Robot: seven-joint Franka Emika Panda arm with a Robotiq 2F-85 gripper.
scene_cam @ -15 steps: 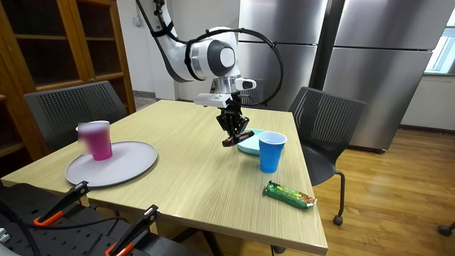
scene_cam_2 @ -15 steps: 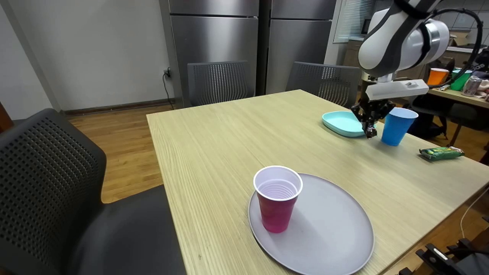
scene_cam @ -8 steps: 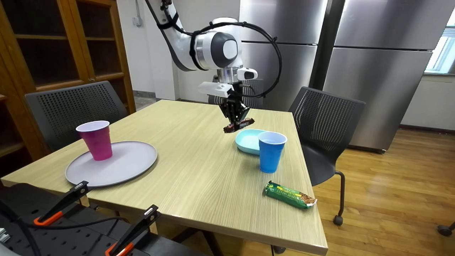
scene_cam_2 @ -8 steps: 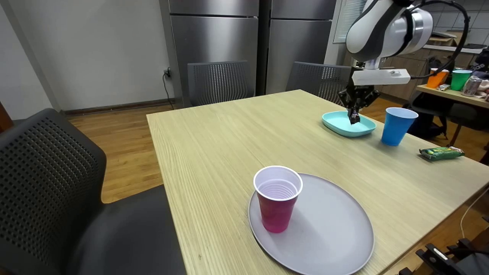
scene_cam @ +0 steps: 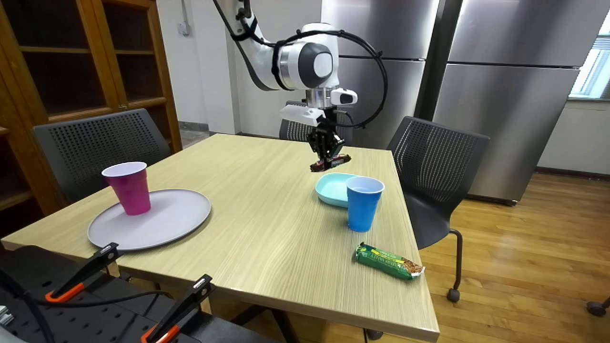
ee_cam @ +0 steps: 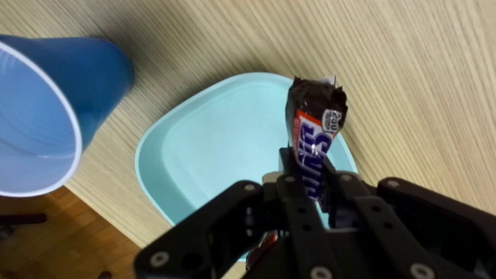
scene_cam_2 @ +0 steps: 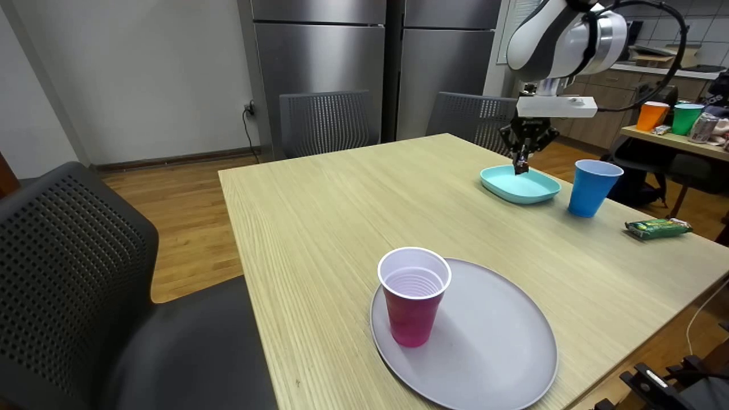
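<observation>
My gripper (ee_cam: pixel 308 164) is shut on a dark brown Snickers bar (ee_cam: pixel 316 104), its fingers pressing the wrapper from both sides near the middle. One end of the bar sticks out ahead of the fingers; a bit of the other end peeks from behind the gripper. In both exterior views the bar (scene_cam: pixel 339 161) is held in the air, off the table. Beneath it in the wrist view lies a turquoise plate (ee_cam: pixel 217 143), with nothing seen on its visible part. A blue cup (scene_cam_2: pixel 592 191) stands upright beside the plate.
A green granola bar packet (scene_cam: pixel 388 262) lies near the table's corner. On a grey round plate (scene_cam_2: pixel 501 341) stands a pink cup (scene_cam_2: pixel 414 307). Black chairs (scene_cam: pixel 438 176) surround the wooden table (scene_cam: pixel 267 238). Clamps (scene_cam: pixel 176 309) with orange handles sit at the near edge.
My gripper has risen and moved away from the blue cup with the bar still in it, to above the turquoise plate's area. The cups, plates and green packet stay put.
</observation>
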